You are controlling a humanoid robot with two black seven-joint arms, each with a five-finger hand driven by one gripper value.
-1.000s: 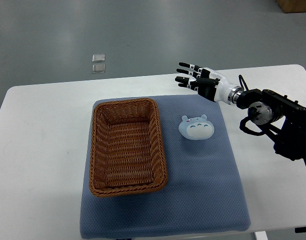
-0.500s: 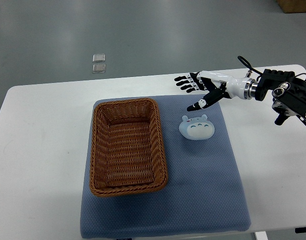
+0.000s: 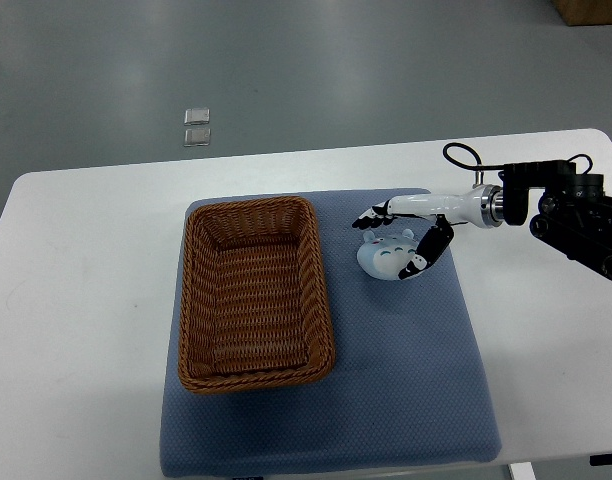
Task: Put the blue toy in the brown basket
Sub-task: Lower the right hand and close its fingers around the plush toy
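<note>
The blue toy (image 3: 383, 259), a small round plush with a face, lies on the blue mat (image 3: 416, 380) just right of the brown basket (image 3: 322, 290). The wicker basket is rectangular and holds nothing. My right hand (image 3: 392, 240) reaches in from the right and hovers low over the toy, open. Its fingers (image 3: 370, 216) lie along the toy's far side and the thumb (image 3: 422, 258) curves down its near right side. The toy still rests on the mat. The left arm does not show.
The mat lies on a white table (image 3: 86, 300); the table's back edge runs just behind the mat. Two small clear squares (image 3: 196, 127) lie on the grey floor beyond. A brown box corner (image 3: 591, 10) shows at the top right.
My right hand has dropped from behind the toy down onto it, turning so the fingers and thumb now straddle it. The toy and basket have not moved.
</note>
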